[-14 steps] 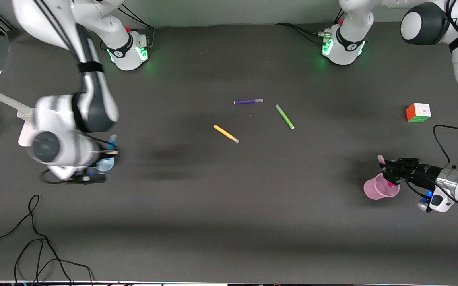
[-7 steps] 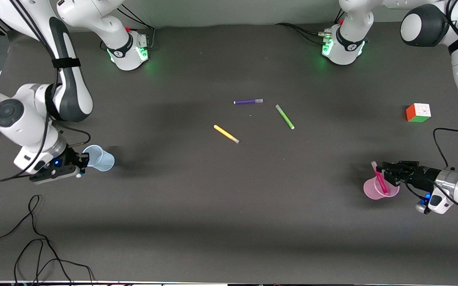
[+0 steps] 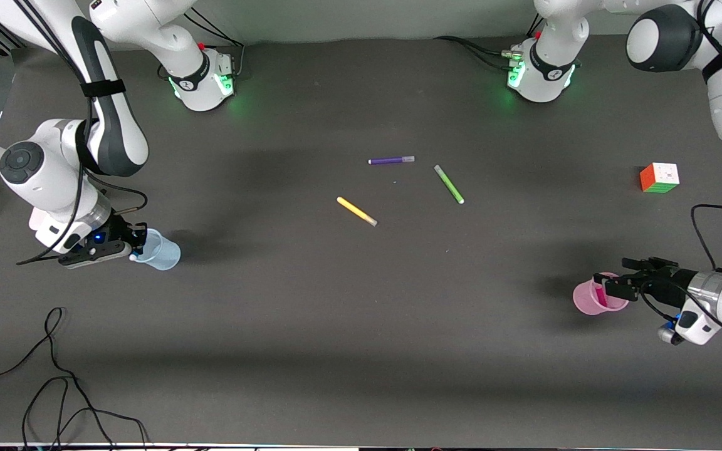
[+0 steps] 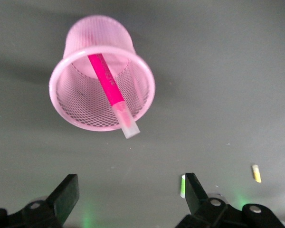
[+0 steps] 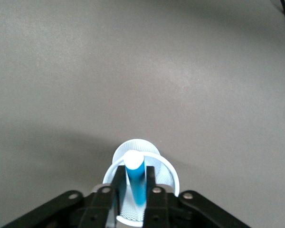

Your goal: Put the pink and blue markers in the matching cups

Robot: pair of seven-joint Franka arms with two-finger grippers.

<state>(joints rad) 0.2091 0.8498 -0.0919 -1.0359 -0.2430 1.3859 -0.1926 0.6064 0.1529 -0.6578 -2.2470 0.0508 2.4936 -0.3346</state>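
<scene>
Pink marker [image 4: 108,85] dropped into pink cup [image 3: 588,302] near left-arm edge, left gripper [image 4: 128,199] released; right gripper [image 5: 131,190] clenches blue marker [image 5: 134,180] over blue cup [image 3: 162,250]: release next.

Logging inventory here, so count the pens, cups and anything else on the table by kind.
Pens: 5: pink marker, blue marker, purple pen, green pen, yellow pen
Cups: 2: pink cup, blue cup
Puzzle cube: 1
Total: 8

right claw [image 5: 134,187] gripping blue marker [image 5: 135,183], seemingly over blue cup [image 5: 168,176]
</scene>
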